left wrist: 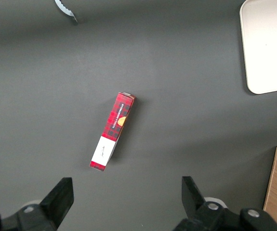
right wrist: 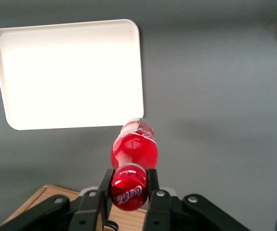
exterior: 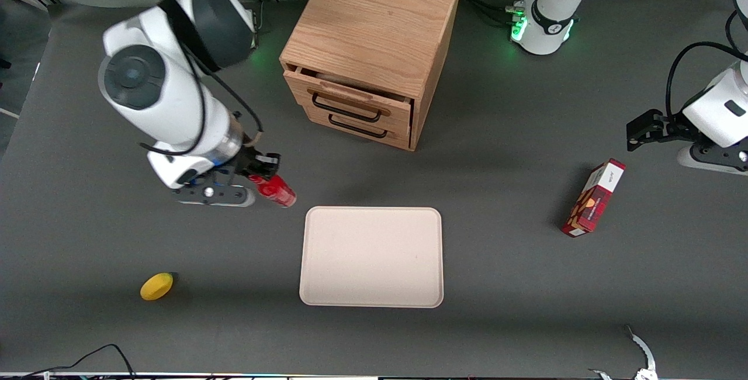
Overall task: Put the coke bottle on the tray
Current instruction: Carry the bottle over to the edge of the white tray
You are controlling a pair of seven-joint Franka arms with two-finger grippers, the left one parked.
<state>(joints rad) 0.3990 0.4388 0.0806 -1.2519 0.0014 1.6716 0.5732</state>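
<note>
Between the fingers, clamped at the cap end: the coke bottle, hanging from the gripper with its base slanted out and down. Held off the grey table, just beside the cream tray near the corner closest to the wooden drawer cabinet, not yet over it. Risky grip, so high and narrow: could swing or slip loose in transit. Released at this tilt, likely tips and rolls off the low rim. Well apart: yellow lemon, red carton.
</note>
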